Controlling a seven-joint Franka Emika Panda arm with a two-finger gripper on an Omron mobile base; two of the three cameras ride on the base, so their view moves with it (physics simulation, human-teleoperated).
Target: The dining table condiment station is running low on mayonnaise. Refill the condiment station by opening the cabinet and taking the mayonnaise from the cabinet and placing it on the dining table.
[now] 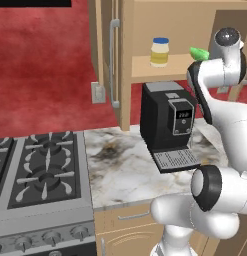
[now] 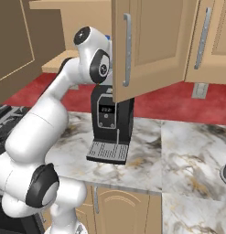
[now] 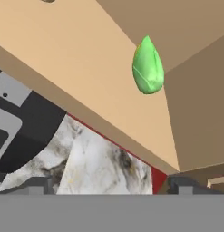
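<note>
Your gripper stands with its jaws wide apart and nothing between them; the two dark fingertips sit at the bottom of the hand view, aimed at the front edge of the cabinet shelf. Directly ahead of the hand lies a green vegetable on the shelf, near the cabinet's side wall. That is not your target.

The mayonnaise jar stands upright on the same shelf, off to the left of the green vegetable and apart from it, as the left base view shows. The cabinet door hangs open, so the opening step looks complete.

For the reach, you should swing the hand leftward along the shelf until the jar sits between the fingertips, then approach level. Keep clear of the coffee machine standing just below the shelf on the marble counter. Close around the jar's body, below the blue lid.
</note>
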